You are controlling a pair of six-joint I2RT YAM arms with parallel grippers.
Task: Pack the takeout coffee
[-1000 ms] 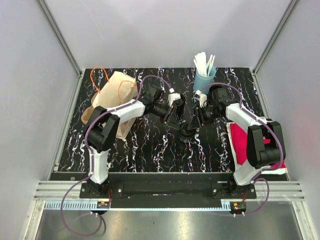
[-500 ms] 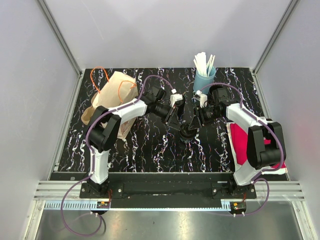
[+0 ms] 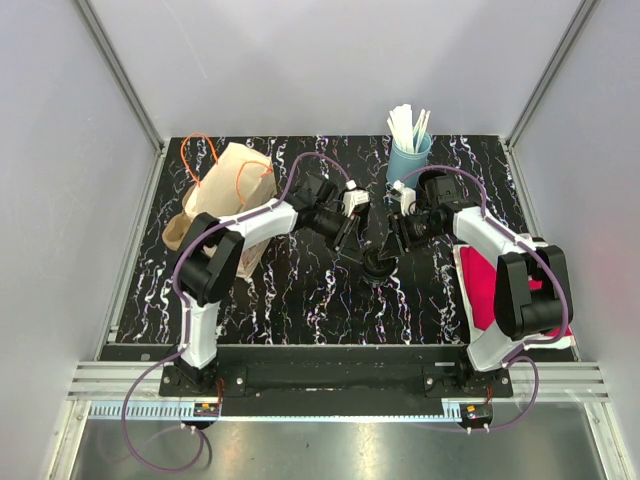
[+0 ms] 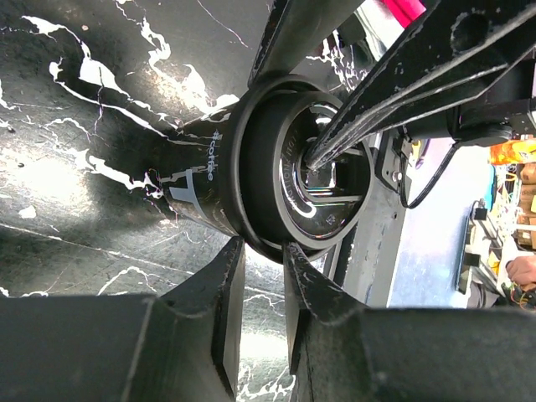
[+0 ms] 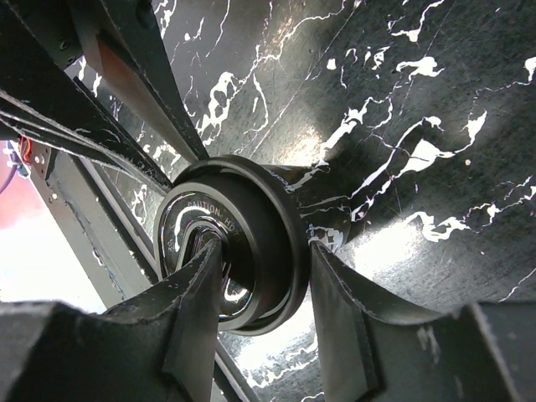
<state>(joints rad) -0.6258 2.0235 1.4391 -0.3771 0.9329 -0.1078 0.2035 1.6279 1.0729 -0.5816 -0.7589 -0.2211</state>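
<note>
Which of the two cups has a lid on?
The black cup in the middle; the blue cup at the back stands open, holding white sticks.

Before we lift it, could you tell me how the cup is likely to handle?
The cup looks glossy, so probably slippery. It narrows below its lid, so a high push may tip it. The right claw pinches the lid rim, which might pop off.

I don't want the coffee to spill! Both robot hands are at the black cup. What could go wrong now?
1. The left gripper has its fingertips right at the rim of the lid; a pinch there might pop it off the coffee cup.
2. The right gripper seems to clamp the same cup, one finger across the lid, so the crowded arms could bump and tip it.
</note>
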